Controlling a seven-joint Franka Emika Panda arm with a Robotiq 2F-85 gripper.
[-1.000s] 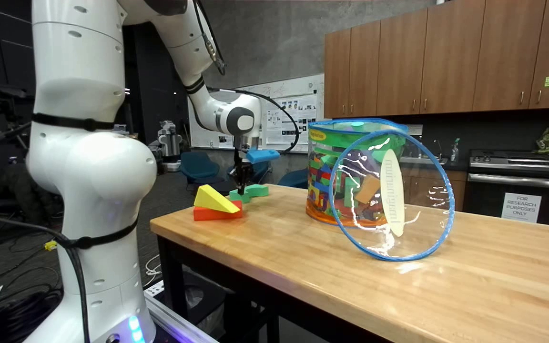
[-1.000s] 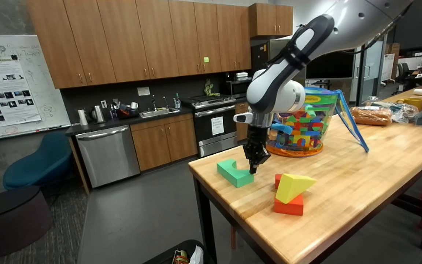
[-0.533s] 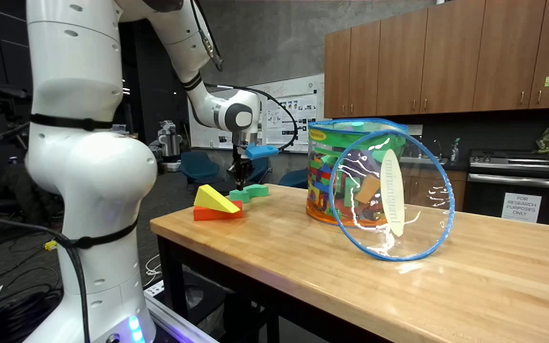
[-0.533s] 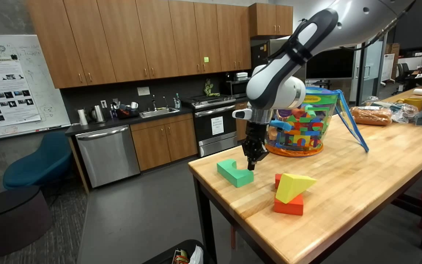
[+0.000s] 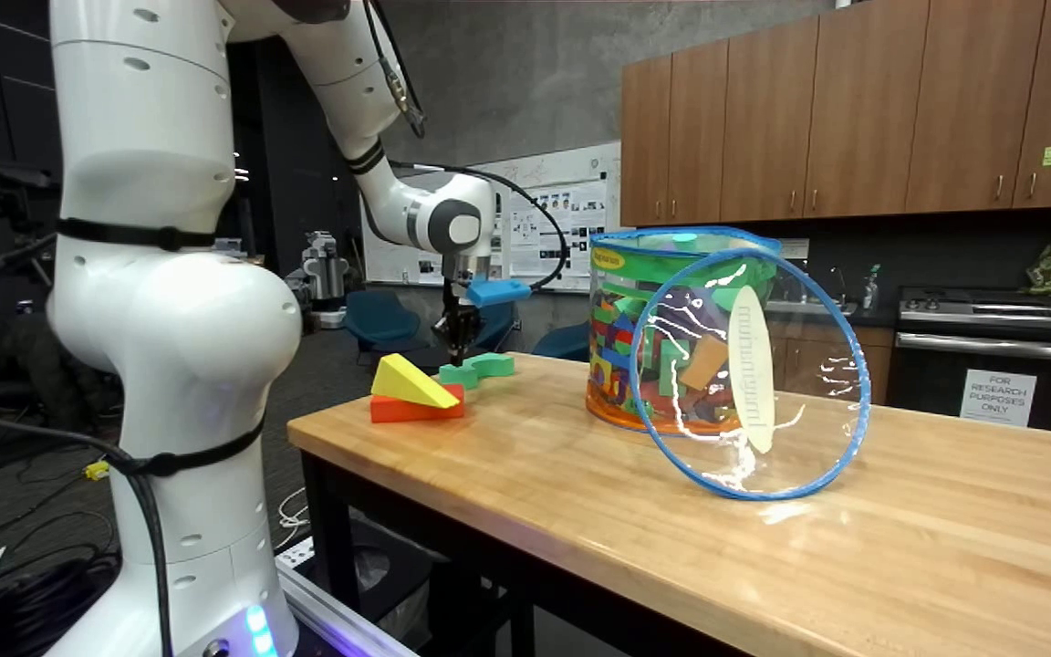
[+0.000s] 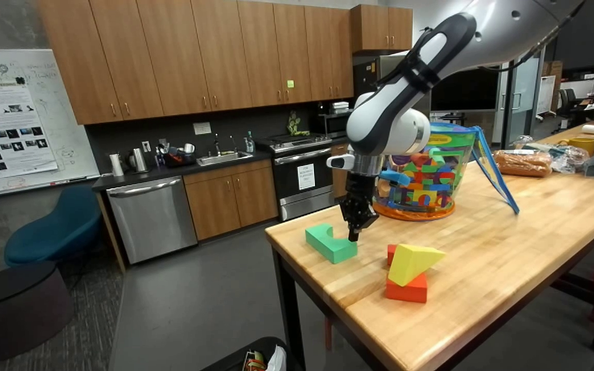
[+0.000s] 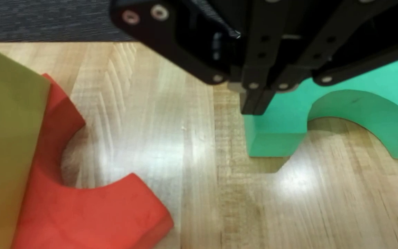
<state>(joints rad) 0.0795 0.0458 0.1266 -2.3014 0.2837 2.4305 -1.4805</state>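
Gripper [image 6: 352,238] shifted slightly left and up in both exterior views since second ago; jaws pressed together, nothing gripped. Green arch block [image 7: 351,102] seen at right of wrist view, end overlapped by gripper, contact unclear; might be tipped or nudged if end is pressed. Red block [image 7: 81,214], topped by yellow wedge [image 7: 9,145], at left.

Franka Panda arm [image 5: 174,310] extended, forearm [image 5: 348,87] slanting down to wrist [image 5: 457,228]; Robotiq gripper [image 7: 255,110] pointing down, two fingers [image 7: 248,103] flush together at the tips.

white arm [image 5: 174,301] — black straps [image 5: 138,234], black cables [image 5: 157,538] — dark gripper [image 7: 254,111], silvery screws [image 7: 160,12]
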